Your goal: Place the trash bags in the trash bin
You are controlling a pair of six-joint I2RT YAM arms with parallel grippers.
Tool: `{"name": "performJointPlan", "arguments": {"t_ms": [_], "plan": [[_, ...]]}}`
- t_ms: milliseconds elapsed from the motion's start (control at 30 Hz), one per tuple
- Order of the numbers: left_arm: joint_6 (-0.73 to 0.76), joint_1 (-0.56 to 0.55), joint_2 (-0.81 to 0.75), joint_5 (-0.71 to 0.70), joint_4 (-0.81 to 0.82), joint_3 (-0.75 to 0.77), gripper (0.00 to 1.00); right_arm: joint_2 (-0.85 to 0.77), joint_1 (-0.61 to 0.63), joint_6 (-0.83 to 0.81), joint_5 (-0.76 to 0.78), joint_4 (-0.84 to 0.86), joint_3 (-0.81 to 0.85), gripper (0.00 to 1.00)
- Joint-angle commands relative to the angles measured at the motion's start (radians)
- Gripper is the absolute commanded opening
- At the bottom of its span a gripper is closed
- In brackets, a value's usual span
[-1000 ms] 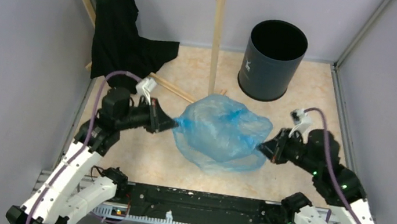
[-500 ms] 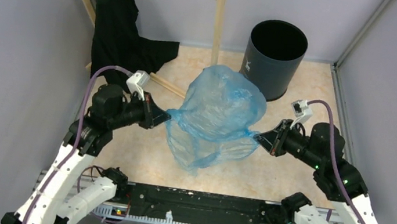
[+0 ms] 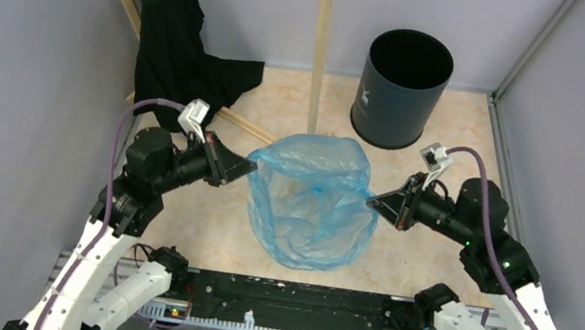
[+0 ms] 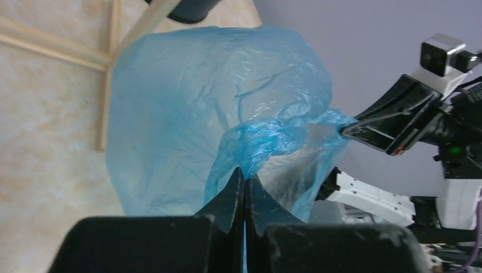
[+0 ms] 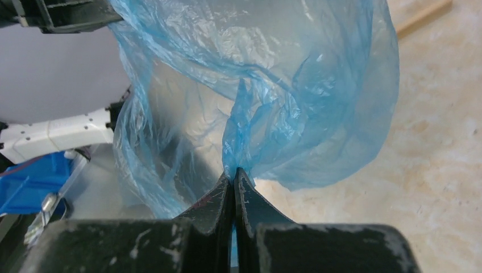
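Both grippers, left [image 3: 247, 167] and right [image 3: 374, 201], pinch opposite rim edges of the blue trash bag [image 3: 313, 211], apparently held off the table. Next: carry it to the trash bin [image 3: 399, 89] behind.

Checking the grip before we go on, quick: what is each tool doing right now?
Left tool: closed, holding the blue bag.
Right tool: closed, holding the same bag's opposite edge.

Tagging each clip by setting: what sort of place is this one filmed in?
Probably a lab test cell, not a home: plain grey walls box in a small beige table, two arms are bolted at its near edge, and the props are a trash bin and a wooden rack.
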Motion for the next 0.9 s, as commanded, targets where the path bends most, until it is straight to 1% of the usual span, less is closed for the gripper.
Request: {"name": "performJointPlan", "arguments": {"t_ms": [0,67,100,200,267,333,400,500,567,600,667,700,767,833,867], "plan": [[-0.199,0.000,-0.074,0.115,0.221,-0.127,0.00,0.015,-0.005,-0.022,-0.044,-0.016,0.018,0.00],[-0.171,0.000,-0.081,0.147,0.207,-0.078,0.00,0.035,-0.005,-0.050,-0.033,-0.072,0.101,0.00],[-0.122,-0.001,-0.066,0.159,0.163,-0.028,0.00,0.036,-0.005,-0.057,-0.009,-0.095,0.141,0.00],[0.073,0.000,0.061,0.170,-0.042,0.143,0.00,0.015,-0.004,-0.031,0.093,-0.129,0.206,0.00],[0.158,0.000,0.132,0.182,-0.117,0.184,0.00,-0.007,-0.004,0.001,0.140,-0.130,0.184,0.00],[0.198,0.000,0.163,0.197,-0.113,0.155,0.00,-0.035,-0.004,0.056,0.201,-0.102,0.091,0.00],[0.202,0.000,0.161,0.185,-0.062,0.098,0.00,-0.027,-0.004,0.133,0.247,-0.128,0.042,0.00],[0.168,0.001,0.131,0.199,0.018,0.079,0.00,-0.008,-0.004,0.173,0.182,-0.161,0.096,0.00],[0.196,0.000,0.108,0.192,0.053,0.108,0.00,-0.056,-0.005,0.174,0.245,-0.180,0.138,0.00],[0.229,0.000,0.098,0.171,0.048,0.128,0.00,-0.080,-0.004,0.172,0.300,-0.185,0.138,0.00],[0.275,-0.001,0.086,0.062,0.009,0.130,0.00,-0.123,-0.004,0.200,0.393,-0.201,0.116,0.00],[0.282,0.000,0.082,0.009,-0.009,0.117,0.00,-0.132,-0.004,0.222,0.406,-0.199,0.095,0.00],[0.271,0.000,0.066,-0.078,-0.034,0.091,0.00,-0.136,-0.004,0.262,0.335,-0.135,0.023,0.00],[0.275,0.001,0.022,-0.134,-0.006,0.068,0.00,-0.118,-0.005,0.282,0.251,-0.061,-0.043,0.00],[0.283,0.000,0.004,-0.155,0.012,0.064,0.00,-0.100,-0.004,0.275,0.242,-0.056,-0.048,0.00]]}}
